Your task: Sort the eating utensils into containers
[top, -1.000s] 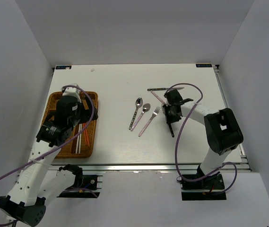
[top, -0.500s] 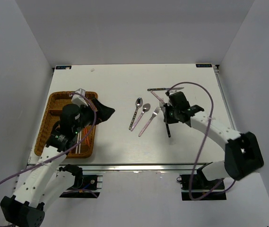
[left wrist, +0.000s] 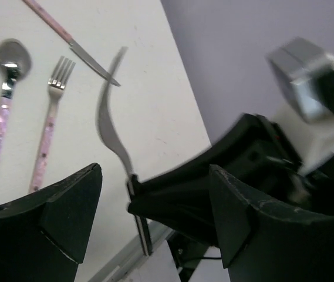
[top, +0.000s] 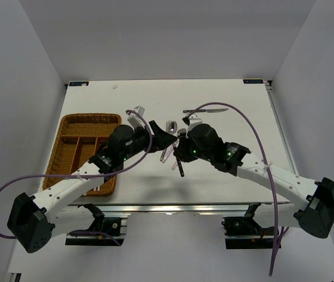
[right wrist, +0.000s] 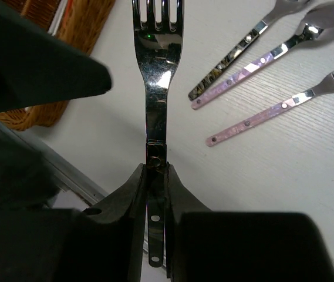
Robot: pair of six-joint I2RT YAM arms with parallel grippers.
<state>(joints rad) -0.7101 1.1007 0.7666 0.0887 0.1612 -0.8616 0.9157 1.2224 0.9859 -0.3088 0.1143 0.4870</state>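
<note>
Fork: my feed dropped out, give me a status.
Right gripper shut on dark-handled fork, off the table. Left gripper open, close beside its tines. Nothing between them.

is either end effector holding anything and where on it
The right end effector grips the fork by its dark handle, tines pointing out. The left end effector is open, holding nothing.

A white worktop [top: 149, 100] with a faint grain sits inside a plain booth. Smooth pale grey walls close it in at the back [top: 167, 35], the left [top: 20, 88] and the right [top: 322, 88]. A metal rail [top: 155, 207] runs along its near edge. The light is even, with soft shadows.
</note>
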